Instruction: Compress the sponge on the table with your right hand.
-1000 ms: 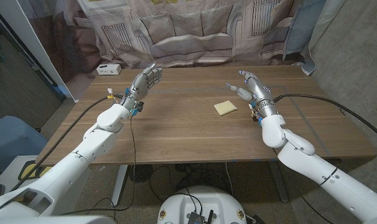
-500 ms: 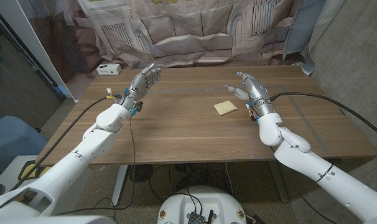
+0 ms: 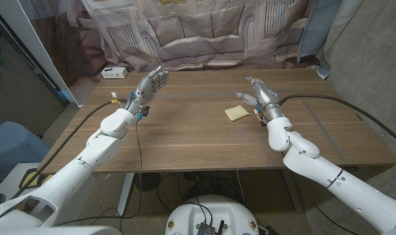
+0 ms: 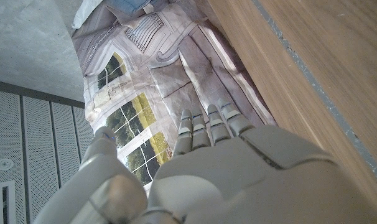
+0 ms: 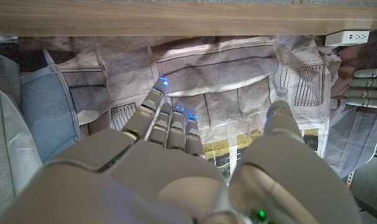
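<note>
My right hand (image 3: pixel 255 91) has drifted toward the sponge (image 3: pixel 236 113) over the last second, sliding in from the side, and now hovers just beside it with fingers spread apart and nothing in them. The sponge itself, a pale yellow square, lies flat on the wooden surface (image 3: pixel 185 134) right of centre and has not shifted. So I judge the approach is nearly done but the pressing has not begun: I must come over the top of the sponge and bear down (it should give easily, being soft, and may skid if I push at a slant). My left hand (image 3: pixel 152 83) stays raised on its edge well apart on the other side, fingers loosely apart and holding nothing, where it was before.
</note>
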You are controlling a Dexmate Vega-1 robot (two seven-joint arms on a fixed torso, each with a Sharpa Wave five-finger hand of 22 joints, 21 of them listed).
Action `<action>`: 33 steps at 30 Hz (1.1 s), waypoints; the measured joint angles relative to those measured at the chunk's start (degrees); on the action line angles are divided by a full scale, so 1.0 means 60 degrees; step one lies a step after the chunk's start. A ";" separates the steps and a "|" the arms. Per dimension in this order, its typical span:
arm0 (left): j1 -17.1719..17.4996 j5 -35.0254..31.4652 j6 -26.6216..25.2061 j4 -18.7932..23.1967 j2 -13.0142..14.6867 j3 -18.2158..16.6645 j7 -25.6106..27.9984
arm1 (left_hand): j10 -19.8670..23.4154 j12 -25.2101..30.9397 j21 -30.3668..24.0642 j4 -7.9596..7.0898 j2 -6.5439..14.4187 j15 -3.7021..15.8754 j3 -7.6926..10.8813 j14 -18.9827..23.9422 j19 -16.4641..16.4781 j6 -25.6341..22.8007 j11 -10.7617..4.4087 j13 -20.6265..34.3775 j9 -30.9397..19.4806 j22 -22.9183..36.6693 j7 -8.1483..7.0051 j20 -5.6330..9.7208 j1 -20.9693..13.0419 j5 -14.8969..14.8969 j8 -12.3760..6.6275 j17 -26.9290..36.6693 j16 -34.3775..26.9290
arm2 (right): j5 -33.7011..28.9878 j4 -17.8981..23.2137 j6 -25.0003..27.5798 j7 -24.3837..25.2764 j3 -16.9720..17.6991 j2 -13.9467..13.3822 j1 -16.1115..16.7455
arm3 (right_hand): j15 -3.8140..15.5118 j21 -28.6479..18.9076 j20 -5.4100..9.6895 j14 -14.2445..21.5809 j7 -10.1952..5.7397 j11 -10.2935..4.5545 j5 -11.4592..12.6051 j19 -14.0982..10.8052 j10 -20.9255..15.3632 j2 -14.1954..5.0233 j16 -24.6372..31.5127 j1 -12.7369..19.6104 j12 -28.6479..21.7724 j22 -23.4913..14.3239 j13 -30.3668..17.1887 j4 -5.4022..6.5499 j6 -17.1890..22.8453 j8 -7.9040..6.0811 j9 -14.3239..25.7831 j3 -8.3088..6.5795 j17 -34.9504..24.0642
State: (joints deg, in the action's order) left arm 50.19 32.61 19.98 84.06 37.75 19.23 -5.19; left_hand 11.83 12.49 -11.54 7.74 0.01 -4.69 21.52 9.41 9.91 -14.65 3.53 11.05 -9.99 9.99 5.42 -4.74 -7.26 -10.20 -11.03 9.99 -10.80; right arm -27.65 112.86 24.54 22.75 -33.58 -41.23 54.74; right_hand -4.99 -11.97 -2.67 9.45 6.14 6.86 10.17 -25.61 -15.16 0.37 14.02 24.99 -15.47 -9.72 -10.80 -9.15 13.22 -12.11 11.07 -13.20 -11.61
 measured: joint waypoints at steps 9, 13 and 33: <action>-0.0007 -0.0003 0.0002 -0.0037 0.0005 -0.0006 0.0000 | 0.0026 0.0001 0.0023 0.0000 0.0000 0.0000 0.0000 0.0000 0.0000 0.0001 0.0026 0.0000 0.0000 0.0000 0.0000 0.0000 0.0000 0.0000 0.0000 0.0000 0.0000 | -0.0834 0.0205 0.0967 -0.0479 -0.0577 0.0002 -0.0344 | 0.0059 -0.0042 -0.0002 0.0411 0.0029 0.0014 0.0000 -0.0342 -0.0329 0.0050 0.0104 0.0050 -0.0036 0.0000 0.0001 0.0000 0.0236 0.0000 -0.0001 0.0000 0.0000; -0.0009 -0.0003 0.0010 -0.0051 0.0007 -0.0010 0.0000 | 0.0026 0.0002 0.0023 0.0000 0.0000 0.0000 0.0000 0.0000 0.0000 0.0001 0.0026 0.0000 0.0000 0.0000 0.0000 0.0000 0.0000 0.0000 0.0000 0.0000 0.0000 | -0.1102 0.0260 0.1283 -0.0661 -0.0763 0.0016 -0.0444 | 0.0031 -0.0073 0.0001 0.0508 0.0037 -0.0017 0.0000 -0.0477 -0.0401 0.0101 0.0140 0.0101 -0.0036 0.0000 0.0001 0.0039 0.0314 0.0000 -0.0001 0.0039 0.0001; -0.0043 0.0016 0.0054 -0.0107 0.0004 -0.0013 -0.0062 | 0.0025 0.0005 0.0023 0.0000 0.0000 0.0000 0.0000 0.0000 0.0000 0.0002 0.0026 0.0000 0.0001 0.0000 0.0000 0.0000 0.0000 0.0000 0.0000 0.0000 0.0000 | -0.1849 0.0197 0.2182 -0.1420 -0.1414 0.0154 -0.0897 | 0.0167 -0.0215 0.0052 0.1499 0.0085 -0.0117 0.0077 -0.1449 -0.1218 0.0289 0.0325 0.0363 -0.0074 0.0000 0.0012 0.0039 0.1006 -0.0148 -0.0002 0.0039 0.0018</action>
State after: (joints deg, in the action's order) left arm 49.93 32.70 20.30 83.42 37.77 19.16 -5.56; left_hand 11.98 12.52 -11.40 7.74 0.01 -4.69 21.52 9.41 9.92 -14.64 3.68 11.05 -9.98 9.99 5.42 -4.73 -7.26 -10.20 -11.03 9.99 -10.80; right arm -38.74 114.04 37.63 14.23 -42.06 -40.31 49.37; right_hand -3.98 -13.26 -2.36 18.44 6.65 6.17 10.63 -34.31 -22.47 2.10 15.97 27.17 -15.92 -9.72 -10.73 -8.92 19.25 -13.00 11.06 -12.97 -11.50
